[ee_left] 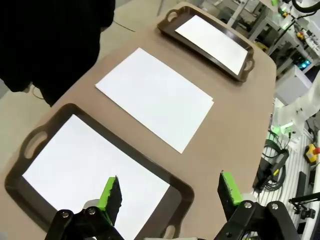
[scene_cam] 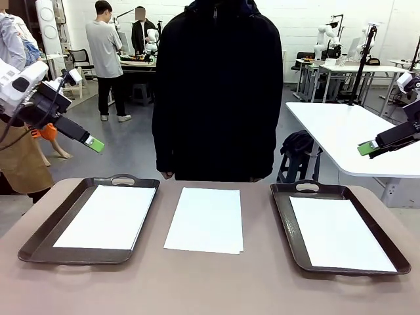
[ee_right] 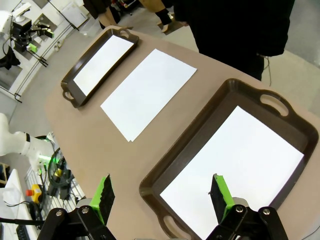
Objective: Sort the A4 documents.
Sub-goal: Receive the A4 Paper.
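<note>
1. The left pincer (scene_cam: 95,143) hangs raised above the left edge of the bench (scene_cam: 210,282). Its fingers are spread and pinch nothing.
2. The right pincer (scene_cam: 366,148) hangs raised off the bench's right edge. Its fingers are spread and empty.
3. The A4 documents (scene_cam: 205,220) lie flat as a loose white pile at the bench's middle, nearer the far edge, between both trays and touching neither.
4. The left tray (scene_cam: 39,246), dark brown and handled, sits by the left edge. The left sheet (scene_cam: 107,216) lies on its floor.
5. The right tray (scene_cam: 283,210) sits by the right edge. The right sheet (scene_cam: 338,233) lies on its floor.
6. A person (scene_cam: 216,92) in dark clothing stands at the far edge.
</note>
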Controlling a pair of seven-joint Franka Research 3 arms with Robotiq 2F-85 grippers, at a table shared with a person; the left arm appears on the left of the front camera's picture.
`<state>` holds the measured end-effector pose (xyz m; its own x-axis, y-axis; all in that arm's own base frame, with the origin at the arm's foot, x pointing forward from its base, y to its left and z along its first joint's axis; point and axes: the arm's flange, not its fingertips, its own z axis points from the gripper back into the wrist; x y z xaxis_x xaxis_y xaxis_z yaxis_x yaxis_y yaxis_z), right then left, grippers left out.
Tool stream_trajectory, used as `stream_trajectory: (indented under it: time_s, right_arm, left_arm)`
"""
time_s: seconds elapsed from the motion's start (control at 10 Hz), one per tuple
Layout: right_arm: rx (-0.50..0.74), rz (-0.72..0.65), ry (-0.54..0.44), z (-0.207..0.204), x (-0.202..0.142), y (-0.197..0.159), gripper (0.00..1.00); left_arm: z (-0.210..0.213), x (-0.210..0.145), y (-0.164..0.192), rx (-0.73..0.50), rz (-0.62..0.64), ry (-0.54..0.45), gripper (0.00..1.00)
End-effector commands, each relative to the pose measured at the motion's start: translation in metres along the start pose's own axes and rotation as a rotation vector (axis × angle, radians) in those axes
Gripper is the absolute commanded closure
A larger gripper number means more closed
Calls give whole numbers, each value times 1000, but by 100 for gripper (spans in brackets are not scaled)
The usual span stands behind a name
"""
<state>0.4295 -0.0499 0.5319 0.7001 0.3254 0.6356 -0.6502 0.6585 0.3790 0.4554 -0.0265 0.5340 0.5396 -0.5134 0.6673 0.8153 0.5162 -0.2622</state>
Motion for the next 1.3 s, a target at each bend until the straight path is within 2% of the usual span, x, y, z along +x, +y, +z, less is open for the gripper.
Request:
stream_trajectory:
  time_s: [0.0,0.5,0.6,0.7,1.2]
  right_arm:
    - [16,-2,-14,-1,1,0,0]
    - [16,-2,-14,-1,1,0,0]
    - [16,-2,-14,-1,1,0,0]
    - [16,-2,-14,-1,1,0,0]
    - [16,-2,-14,-1,1,0,0]
  left_arm:
    - [6,-3,1,54,-7,-14,0]
    - [8,-4,3,79,6,-28,0]
    - [7,-3,9,65,43,-2,0]
    - [8,-2,6,64,6,-23,0]
    - [8,-2,6,64,6,-23,0]
